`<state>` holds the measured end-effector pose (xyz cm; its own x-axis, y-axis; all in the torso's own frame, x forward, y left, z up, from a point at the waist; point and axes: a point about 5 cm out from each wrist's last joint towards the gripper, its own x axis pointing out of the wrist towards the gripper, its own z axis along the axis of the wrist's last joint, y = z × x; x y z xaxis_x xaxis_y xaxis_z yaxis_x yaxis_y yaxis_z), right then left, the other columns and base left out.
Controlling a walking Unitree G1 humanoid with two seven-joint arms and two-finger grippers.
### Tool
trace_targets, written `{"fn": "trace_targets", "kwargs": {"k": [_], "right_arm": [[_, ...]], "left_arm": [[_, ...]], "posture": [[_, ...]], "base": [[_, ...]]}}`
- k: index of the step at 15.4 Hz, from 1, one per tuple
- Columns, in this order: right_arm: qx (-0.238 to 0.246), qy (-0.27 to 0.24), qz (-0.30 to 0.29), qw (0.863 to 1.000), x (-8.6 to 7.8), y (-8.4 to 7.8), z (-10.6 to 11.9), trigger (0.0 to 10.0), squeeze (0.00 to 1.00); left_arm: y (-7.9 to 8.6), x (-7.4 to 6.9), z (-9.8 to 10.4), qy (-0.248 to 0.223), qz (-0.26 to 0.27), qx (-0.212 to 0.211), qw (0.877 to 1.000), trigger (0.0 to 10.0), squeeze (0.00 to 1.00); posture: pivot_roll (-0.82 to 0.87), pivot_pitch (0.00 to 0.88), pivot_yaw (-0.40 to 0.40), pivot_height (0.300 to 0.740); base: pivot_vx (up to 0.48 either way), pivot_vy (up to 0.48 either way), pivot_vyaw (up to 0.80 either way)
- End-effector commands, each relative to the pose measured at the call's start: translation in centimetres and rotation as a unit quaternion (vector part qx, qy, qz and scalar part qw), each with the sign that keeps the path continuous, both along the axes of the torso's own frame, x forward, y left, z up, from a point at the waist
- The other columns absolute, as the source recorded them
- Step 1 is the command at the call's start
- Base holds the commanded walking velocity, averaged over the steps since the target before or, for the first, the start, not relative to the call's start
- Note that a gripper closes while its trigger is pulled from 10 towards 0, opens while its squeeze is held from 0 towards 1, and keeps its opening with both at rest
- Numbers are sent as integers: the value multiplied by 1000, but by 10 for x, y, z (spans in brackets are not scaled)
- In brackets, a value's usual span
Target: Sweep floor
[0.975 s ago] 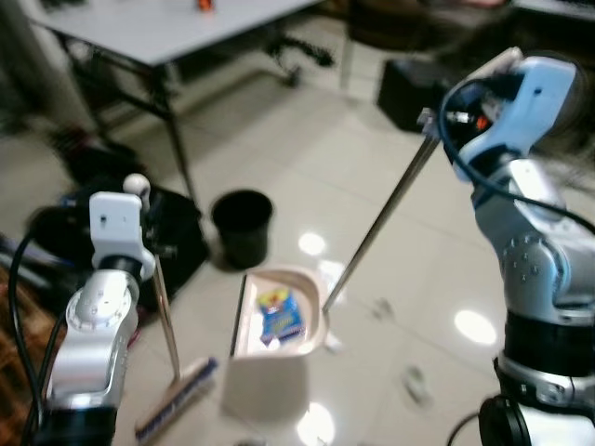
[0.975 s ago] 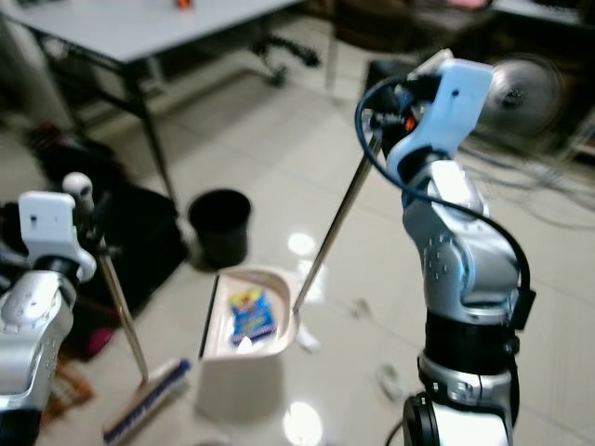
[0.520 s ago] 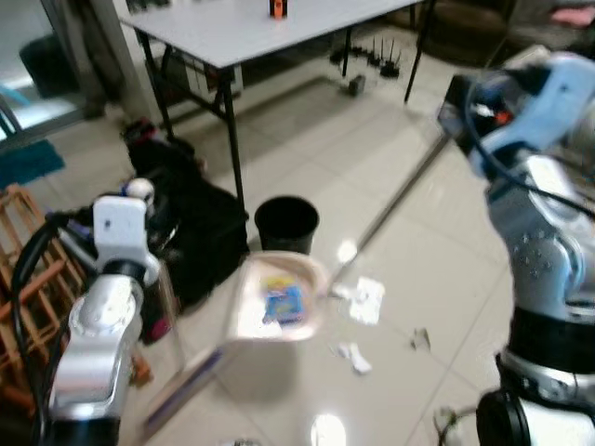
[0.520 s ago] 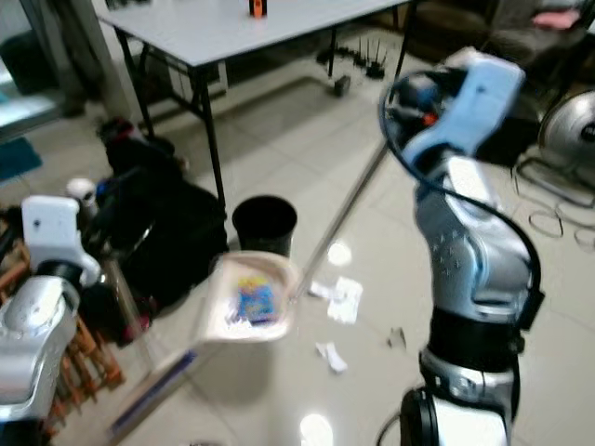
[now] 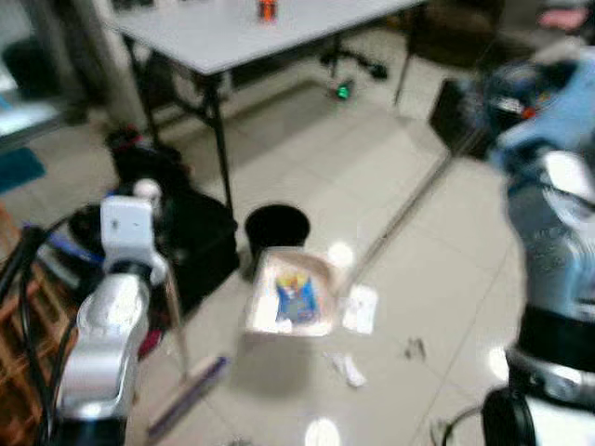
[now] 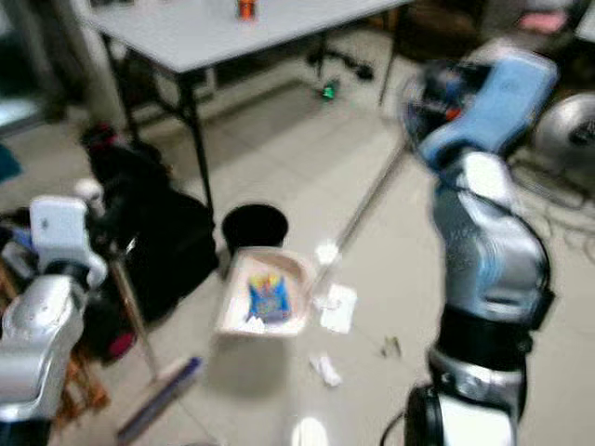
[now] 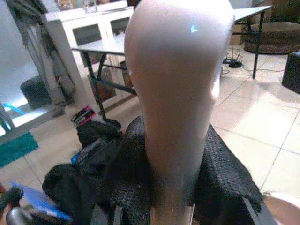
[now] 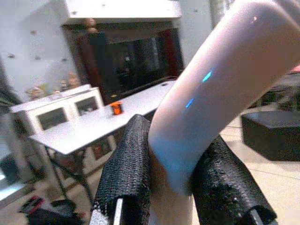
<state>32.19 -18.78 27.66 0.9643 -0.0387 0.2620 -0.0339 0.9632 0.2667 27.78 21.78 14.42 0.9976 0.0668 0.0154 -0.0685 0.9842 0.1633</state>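
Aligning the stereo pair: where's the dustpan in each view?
Left eye view: dustpan at centre, just below the black bin.
Right eye view: dustpan left of centre, again just below the bin.
Left wrist view: partly in it, at the bottom right corner.
Right wrist view: pan not in it.
Shared landmark: the bin; the grey table behind also matches.
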Motion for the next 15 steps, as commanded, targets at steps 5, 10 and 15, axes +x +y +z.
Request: {"fn": "trace_targets", "kwargs": {"k": [5,10,15], "right_arm": [[-5,-51,-16,999,-3,-6,21,10000,0],[11,-53,-8,999,-3,-4,23,10000,0],[15,-48,-4,999,-2,-2,21,10000,0]], "left_arm": [[-11,1,5,-11,-14,-9,1000,10000,0],[-10,-1,5,-10,-15,-9,1000,10000,0],[-10,-1,5,-10,-17,-5,1000,10000,0]], "posture": [[68,5,19,740],[71,2,18,740],[74,0,22,740]], "base": [[362,0,0],[395,0,0],[405,0,391]]}}
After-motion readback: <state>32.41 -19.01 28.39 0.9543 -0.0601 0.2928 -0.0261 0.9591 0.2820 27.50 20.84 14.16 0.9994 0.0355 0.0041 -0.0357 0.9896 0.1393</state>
